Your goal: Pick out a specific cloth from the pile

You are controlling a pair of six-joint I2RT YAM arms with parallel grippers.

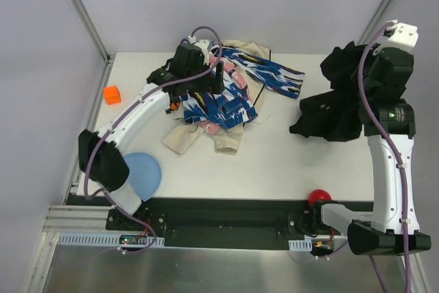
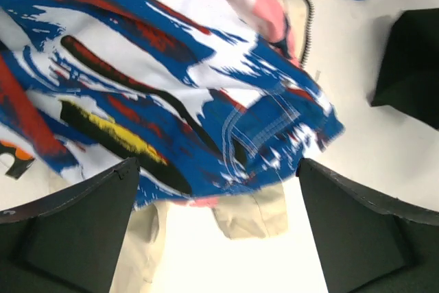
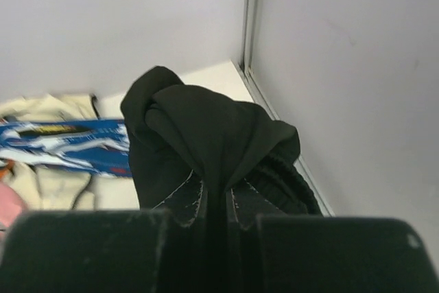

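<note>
- White table point(image 1: 288, 162) seen from overhead, its top carrying loose garments and a few small objects.
- Pile point(image 1: 226, 97) of garments heaped left of centre toward the far edge, with blue-white-red patterned fabric on top and pink showing through.
- Beige cloth point(image 1: 184, 138) lying flat beneath the pile, its edge spreading out on the near side.
- Black cloth point(image 1: 329, 118) at the right, near the pile's patterned tail with bare table between. Its lower folds appear to rest on the surface and its upper part is raised.
- Orange cube point(image 1: 112, 95) alone near the left edge.
- Pale blue disc point(image 1: 145, 173) at the near left corner, partly hidden.
- Red ball point(image 1: 318, 197) at the near edge, right of centre.
</note>
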